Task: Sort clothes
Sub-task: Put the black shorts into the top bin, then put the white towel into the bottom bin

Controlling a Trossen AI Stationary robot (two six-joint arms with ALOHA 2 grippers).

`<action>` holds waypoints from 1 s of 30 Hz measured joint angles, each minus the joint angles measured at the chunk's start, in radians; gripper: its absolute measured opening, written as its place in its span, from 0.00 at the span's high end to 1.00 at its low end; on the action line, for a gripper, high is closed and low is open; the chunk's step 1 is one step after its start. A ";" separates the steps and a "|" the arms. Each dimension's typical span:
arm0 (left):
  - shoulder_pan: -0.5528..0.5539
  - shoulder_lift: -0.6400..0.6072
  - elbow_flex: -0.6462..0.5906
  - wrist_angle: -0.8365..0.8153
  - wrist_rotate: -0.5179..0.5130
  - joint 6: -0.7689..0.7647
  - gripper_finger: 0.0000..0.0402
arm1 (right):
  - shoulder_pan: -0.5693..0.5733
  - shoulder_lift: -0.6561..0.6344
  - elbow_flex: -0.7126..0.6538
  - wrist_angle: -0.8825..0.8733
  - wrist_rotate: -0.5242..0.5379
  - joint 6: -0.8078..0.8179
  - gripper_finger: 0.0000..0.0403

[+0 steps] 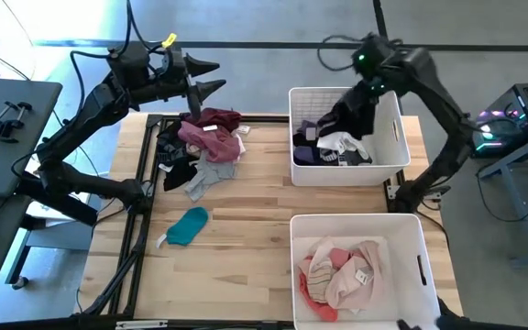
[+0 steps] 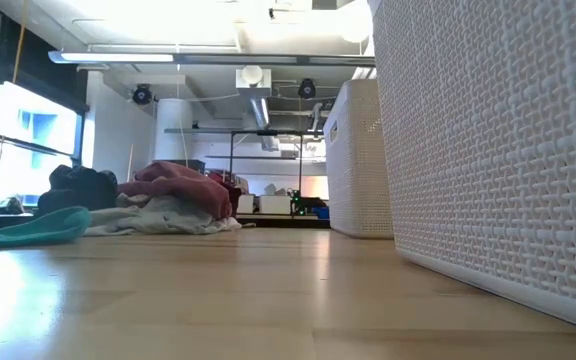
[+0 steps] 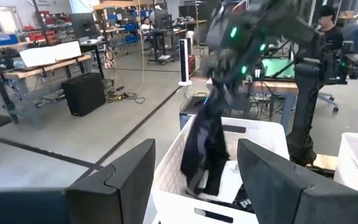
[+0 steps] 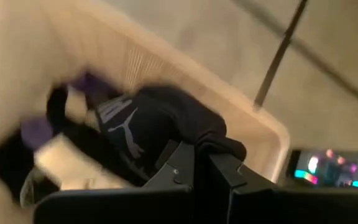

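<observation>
Even, bright overhead light on the table (image 1: 246, 238); shadows soft and short. Low view: ceiling light strip (image 2: 208, 57) and window (image 2: 28, 140) blown out, near tabletop out of focus with a warm sheen. Right wrist view heavily motion-blurred, dim, orange cast. Left wrist view: moving arm and dangling black garment (image 3: 205, 149) smeared, background sharper.

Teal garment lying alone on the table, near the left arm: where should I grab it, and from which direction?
Take the teal garment at its bunched, wider upper part, coming straight down from above with the open left end effector. It lies flat on the bare wood, apart from the clothes pile, so a top pinch on the thicker fold probably gathers the most fabric. Its thin tail near the white tag offers less to hold.
</observation>
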 joint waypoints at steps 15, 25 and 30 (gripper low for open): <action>-0.003 -0.001 0.000 -0.001 0.001 -0.109 0.46 | -0.132 -0.006 -0.336 0.003 -0.235 -0.005 0.77; -0.003 -0.001 0.000 -0.003 0.002 -0.134 0.46 | -0.096 -0.007 -0.196 0.003 -0.760 0.042 0.50; -0.003 -0.001 0.000 -0.007 0.003 -0.132 0.46 | 0.004 -0.004 -0.301 0.035 -0.642 0.007 0.49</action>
